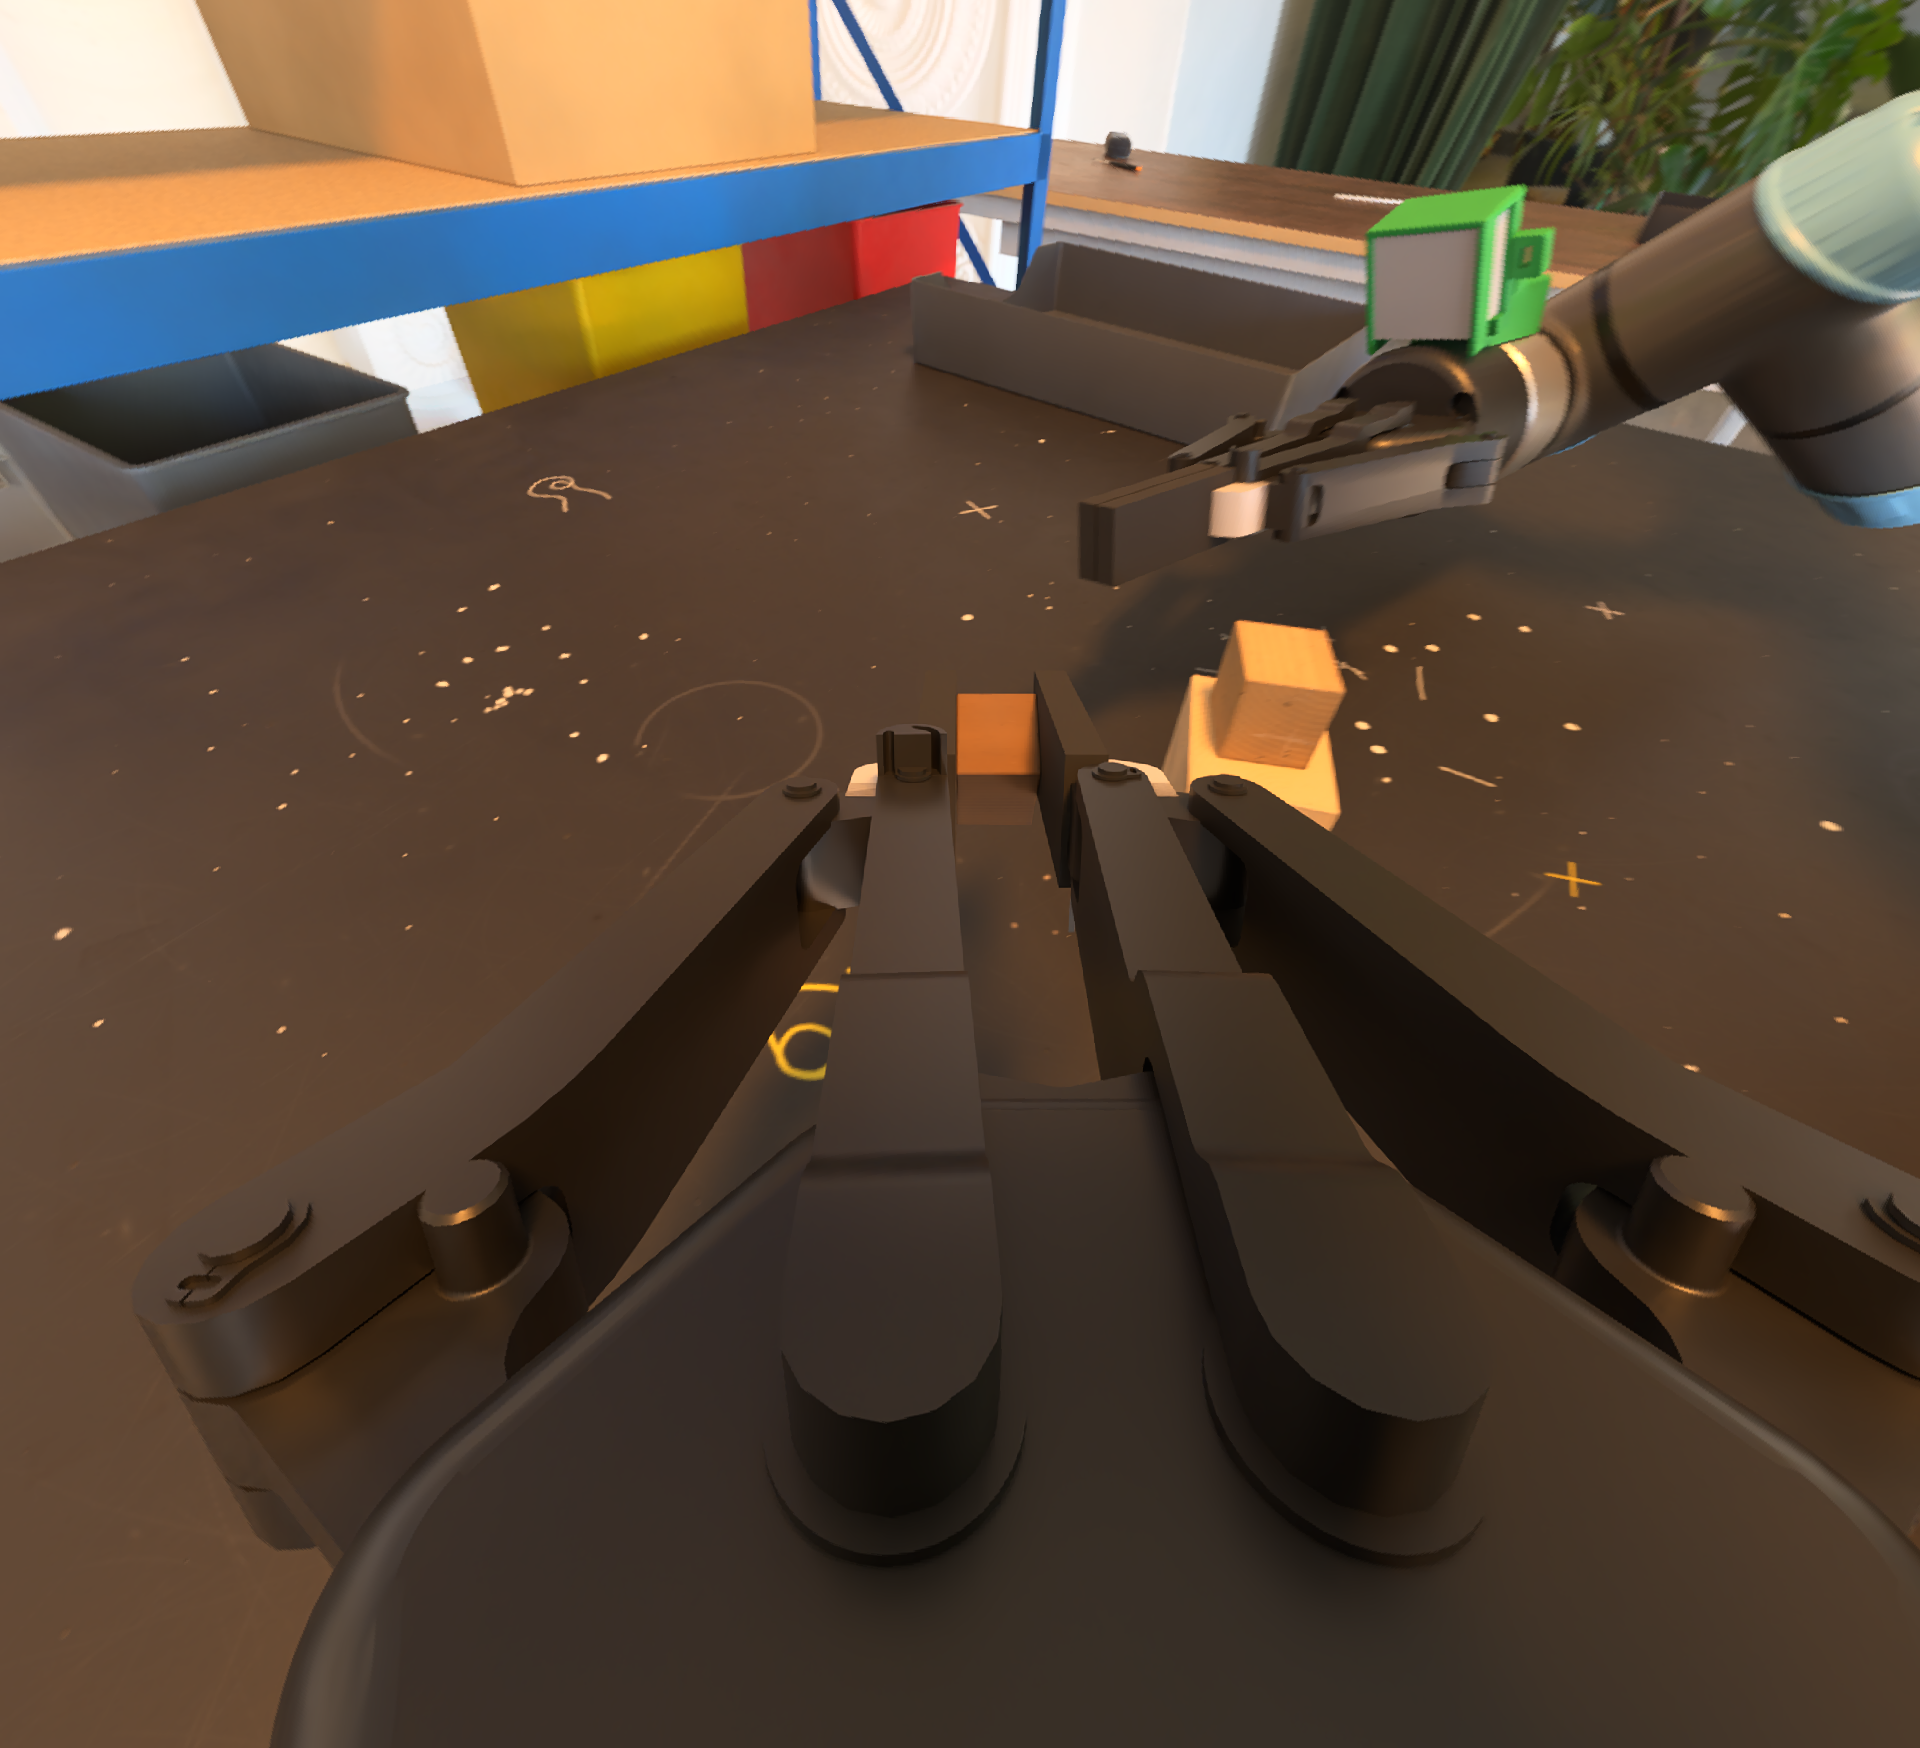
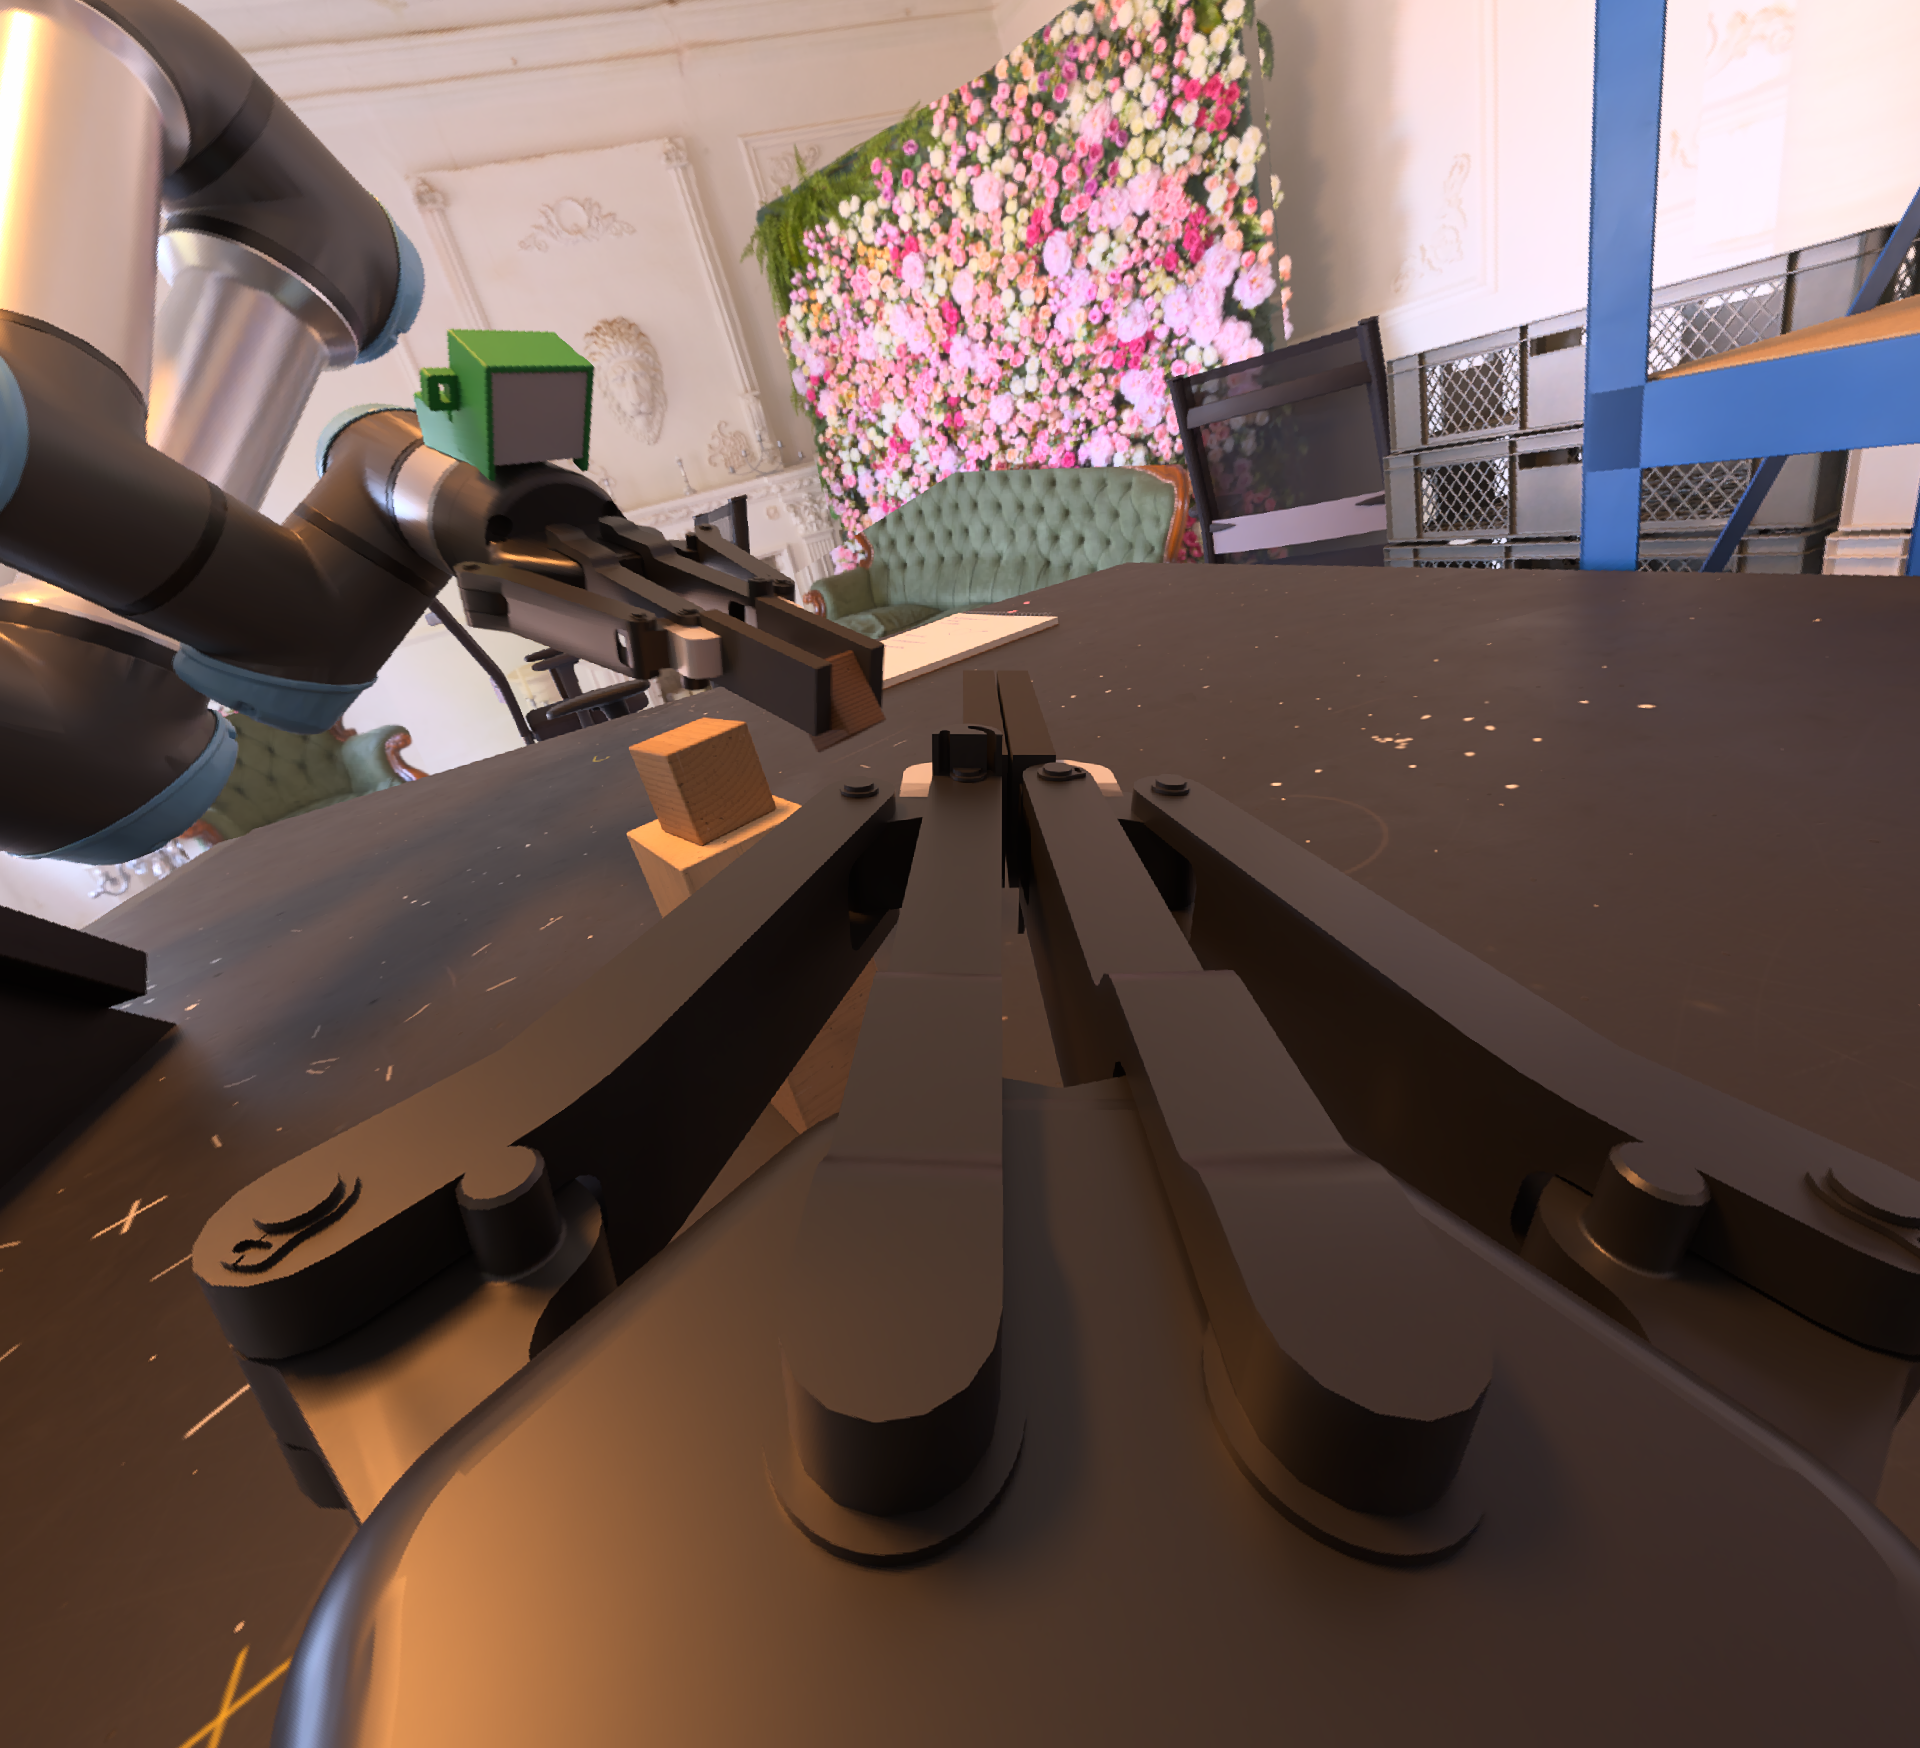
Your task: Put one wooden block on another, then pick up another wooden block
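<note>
My left gripper (image 1: pixel 992 734) is shut on an orange-brown wooden block (image 1: pixel 995 734) and seems to hold it just above the dark table. In the right wrist view this gripper (image 2: pixel 844 696) and its block (image 2: pixel 857 699) show left of centre. To its right stands a stack: a tan block (image 1: pixel 1280 701) sits skewed on a paler block (image 1: pixel 1304 794). The stack also shows in the right wrist view, top block (image 2: pixel 707 779) on lower block (image 2: pixel 675 862). My right gripper (image 2: pixel 1000 701) is shut and empty. It hovers above and behind the stack (image 1: pixel 1101 540).
A dark grey tray (image 1: pixel 1091 337) stands at the table's far edge. Behind it are a blue shelf (image 1: pixel 520 244) with a cardboard box, a grey bin (image 1: pixel 208 420), and yellow and red crates. A white pad (image 2: pixel 966 638) lies at the far table edge.
</note>
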`<state>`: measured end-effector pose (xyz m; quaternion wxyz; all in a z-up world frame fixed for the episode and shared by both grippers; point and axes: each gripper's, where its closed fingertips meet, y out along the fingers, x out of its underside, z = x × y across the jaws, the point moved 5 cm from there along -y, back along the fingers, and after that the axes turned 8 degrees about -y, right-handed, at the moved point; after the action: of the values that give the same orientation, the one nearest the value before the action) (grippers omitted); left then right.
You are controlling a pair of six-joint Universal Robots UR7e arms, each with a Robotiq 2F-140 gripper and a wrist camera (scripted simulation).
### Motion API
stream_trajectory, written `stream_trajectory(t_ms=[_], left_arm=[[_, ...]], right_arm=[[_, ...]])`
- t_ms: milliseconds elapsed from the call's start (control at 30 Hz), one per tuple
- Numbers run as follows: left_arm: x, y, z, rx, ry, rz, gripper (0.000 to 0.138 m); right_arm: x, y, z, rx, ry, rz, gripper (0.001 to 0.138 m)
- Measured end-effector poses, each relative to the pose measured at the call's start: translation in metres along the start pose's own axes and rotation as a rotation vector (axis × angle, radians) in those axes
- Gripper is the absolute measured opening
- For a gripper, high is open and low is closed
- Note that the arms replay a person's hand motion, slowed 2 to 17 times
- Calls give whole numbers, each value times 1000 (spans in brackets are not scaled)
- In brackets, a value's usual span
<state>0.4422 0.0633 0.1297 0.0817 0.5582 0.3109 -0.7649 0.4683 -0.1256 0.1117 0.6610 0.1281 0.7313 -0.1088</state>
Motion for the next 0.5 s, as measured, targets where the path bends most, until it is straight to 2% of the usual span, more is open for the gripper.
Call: stream_trajectory(t_ms=[233,500], left_arm=[[-15,-11,25,47,31,-23,20],[-27,-11,49,68,92,-104,20]], right_arm=[[0,0,0,0,1,-1,1],[0,0,0,1,0,-3,1]])
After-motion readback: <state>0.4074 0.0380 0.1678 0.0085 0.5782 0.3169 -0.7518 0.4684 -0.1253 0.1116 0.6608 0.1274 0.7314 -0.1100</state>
